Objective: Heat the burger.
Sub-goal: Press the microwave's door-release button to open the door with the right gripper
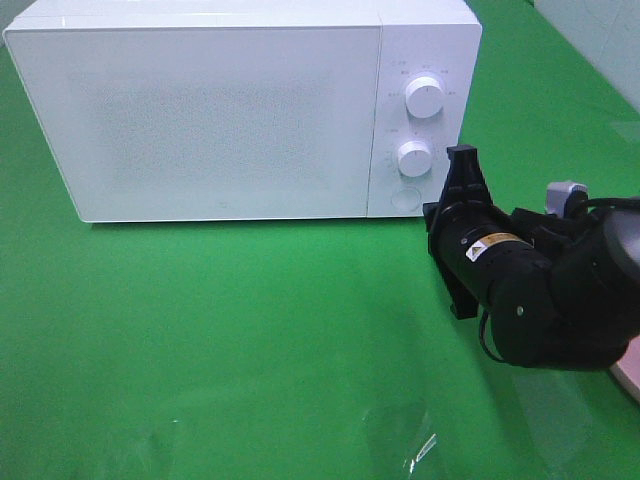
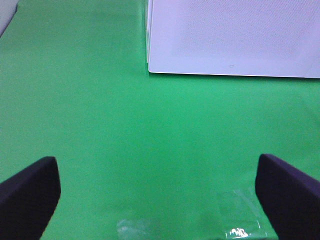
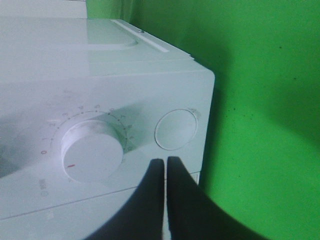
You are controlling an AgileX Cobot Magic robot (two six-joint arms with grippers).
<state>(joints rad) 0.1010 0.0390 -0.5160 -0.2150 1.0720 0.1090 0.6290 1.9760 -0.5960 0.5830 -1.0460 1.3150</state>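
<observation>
We are holding the right tool (image 3: pixel 165 161) closed beside the microwave's (image 1: pixel 220 120) round button (image 3: pixel 175 129), at the worktop's (image 1: pixel 250 340) far edge. The left tool (image 2: pixel 156 167) is hanging open, empty. We cannot tell where the burger is.

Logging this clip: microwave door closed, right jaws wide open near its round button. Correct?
No: the right jaws are shut, tips together, as the right wrist view shows. The microwave door is closed, and they are near its round button.
</observation>
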